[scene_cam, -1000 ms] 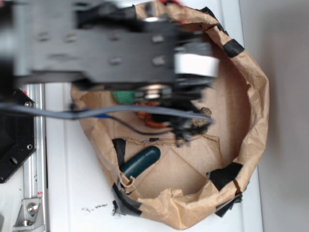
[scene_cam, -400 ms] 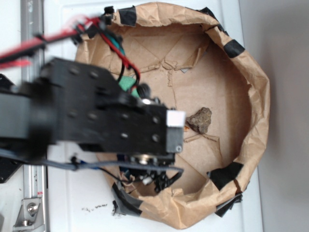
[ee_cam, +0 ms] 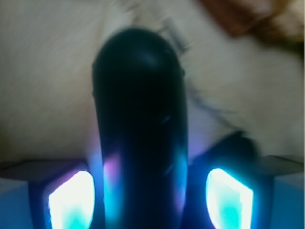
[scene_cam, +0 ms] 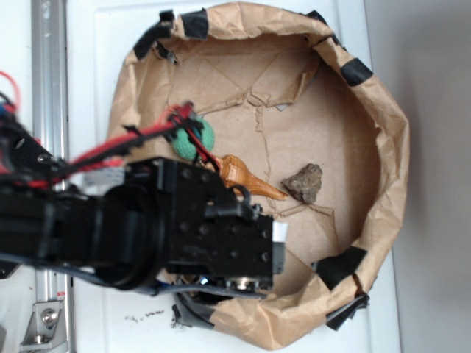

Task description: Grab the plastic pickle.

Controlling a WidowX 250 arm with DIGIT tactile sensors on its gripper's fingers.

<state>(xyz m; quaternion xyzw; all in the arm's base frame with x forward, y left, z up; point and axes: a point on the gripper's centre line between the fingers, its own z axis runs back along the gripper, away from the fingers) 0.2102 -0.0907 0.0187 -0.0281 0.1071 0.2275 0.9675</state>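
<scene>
- The table [scene_cam: 96,44] is white and fills the exterior view; a metal rail [scene_cam: 48,66] runs down the left edge.
- The paper bag [scene_cam: 383,169], rolled down into a wide brown bowl with black tape patches on its rim, takes up the middle and right of the frame.
- The arm [scene_cam: 147,228] is black and reaches in from the left, covering the lower left part of the bag; red and black wires [scene_cam: 118,143] trail off its upper side toward the left edge.
- The gripper [ee_cam: 147,191] is hidden under the arm in the exterior view. In the wrist view its two fingers [ee_cam: 71,200] glow blue-white at the bottom left and bottom right.
- The pickle [ee_cam: 140,124] is dark green and rounded. In the wrist view it stands up the centre of the frame, right between the two fingers. The view is blurred, so I cannot tell whether the fingers are pressing on it or just flanking it. It does not show in the exterior view.
- The green ball [scene_cam: 195,140] lies on the bag floor at centre left, partly behind the wires.
- The orange toy [scene_cam: 250,176] lies just right of the ball, pointing toward the lower right.
- The rock [scene_cam: 305,182], brown and lumpy, sits just beside the orange toy's tip, right of centre.
</scene>
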